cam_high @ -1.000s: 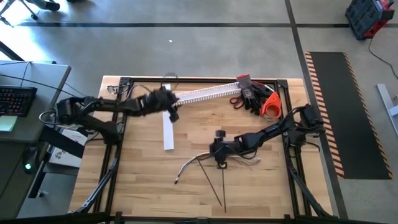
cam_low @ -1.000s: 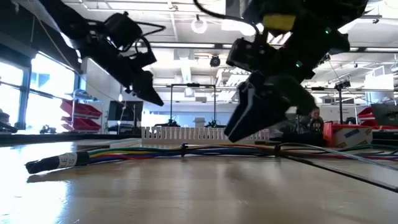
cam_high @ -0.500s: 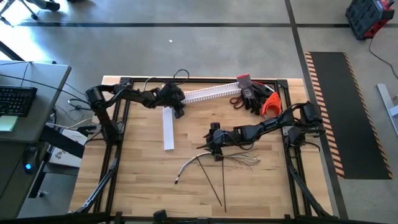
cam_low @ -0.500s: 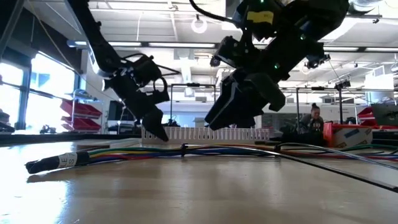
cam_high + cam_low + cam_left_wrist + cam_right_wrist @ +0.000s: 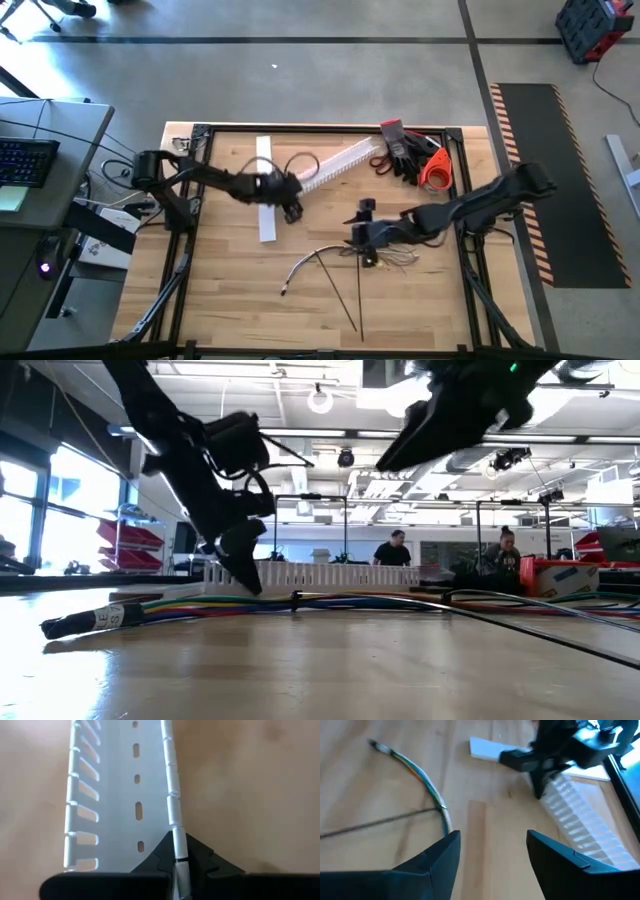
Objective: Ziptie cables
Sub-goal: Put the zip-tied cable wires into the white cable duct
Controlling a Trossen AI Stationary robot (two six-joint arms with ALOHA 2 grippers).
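The cables (image 5: 325,260), a bundle of grey and coloured wires, lie on the wooden table near its middle; they also show in the low view (image 5: 250,603) and the right wrist view (image 5: 427,785). Thin black zipties (image 5: 345,295) lie across them toward the near edge. A white slotted channel (image 5: 345,158) lies slanted at the back. My left gripper (image 5: 290,205) is shut on the channel's left end. My right gripper (image 5: 362,238) hangs open above the cables (image 5: 492,837), touching nothing. My left gripper pinches one slotted side wall (image 5: 176,851) of the white channel between its two fingers, at the channel's left end (image 5: 215,572). The fingers slant down from the table's left and lie along the wall. The channel rests on the table.
A flat white strip (image 5: 266,225) lies under my left arm. Black gloves, red-handled scissors and an orange tool (image 5: 415,160) sit at the back right. A black frame (image 5: 190,200) borders the table. People stand in the room beyond (image 5: 390,550).
My left gripper has come down toward the table's near edge onto the channel's left end and shut on its wall. That end has swung toward the near edge, while the right end has stayed in place. My right gripper has risen well clear of the cables.
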